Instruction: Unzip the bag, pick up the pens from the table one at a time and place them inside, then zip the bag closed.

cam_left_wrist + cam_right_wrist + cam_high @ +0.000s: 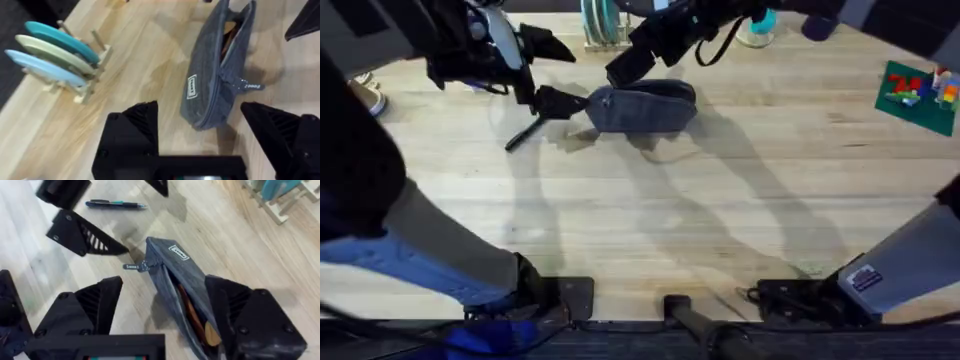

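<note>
The bag (pixel 172 287) is lying unzipped on the worktop (pixel 650 220), showing brown and orange contents inside. One pen (pixel 116 204) is resting on the wood just beyond its zipper-pull end. The left gripper (pixel 200 130) and the right gripper (pixel 165 312) are both hovering released, jaws spread, near the bag.

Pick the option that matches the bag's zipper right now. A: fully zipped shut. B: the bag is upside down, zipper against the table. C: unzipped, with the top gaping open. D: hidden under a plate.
C: the bag lies on the table with its top seam parted, so the brown inside shows in both wrist views, and the zipper pull hangs at one end.
</note>
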Robot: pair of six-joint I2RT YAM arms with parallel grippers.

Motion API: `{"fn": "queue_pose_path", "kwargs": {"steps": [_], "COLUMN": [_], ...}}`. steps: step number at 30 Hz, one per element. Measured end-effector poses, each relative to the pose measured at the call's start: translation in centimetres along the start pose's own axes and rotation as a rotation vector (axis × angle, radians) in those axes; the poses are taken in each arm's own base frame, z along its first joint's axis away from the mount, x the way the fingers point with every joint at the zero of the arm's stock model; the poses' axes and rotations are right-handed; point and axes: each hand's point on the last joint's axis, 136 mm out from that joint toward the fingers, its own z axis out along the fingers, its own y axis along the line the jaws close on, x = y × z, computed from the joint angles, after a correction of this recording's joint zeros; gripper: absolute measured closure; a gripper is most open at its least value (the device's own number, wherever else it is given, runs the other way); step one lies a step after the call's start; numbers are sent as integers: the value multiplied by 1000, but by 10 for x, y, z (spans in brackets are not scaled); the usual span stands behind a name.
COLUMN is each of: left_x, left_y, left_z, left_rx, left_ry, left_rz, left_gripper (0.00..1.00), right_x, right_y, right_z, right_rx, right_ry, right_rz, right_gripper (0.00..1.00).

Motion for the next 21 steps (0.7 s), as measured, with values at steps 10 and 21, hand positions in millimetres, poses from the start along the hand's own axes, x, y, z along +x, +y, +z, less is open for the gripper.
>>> {"fn": "queue_pose_path", "kwargs": {"steps": [10,21], "left_x": [-42,-71], "left_y": [23,41], "left_z": [-38,-63], "left_rx": [-158,-240], "left_ry": [96,123], "left_rz": [71,-138], "left_gripper": [7,6], "right_x": [-7,4], "right_y": [8,-3], "right_z": [-34,-102], "right_rx": [34,104], "right_ry": [-17,-29], "right_rz": [-7,68], "right_gripper": [6,5]}}
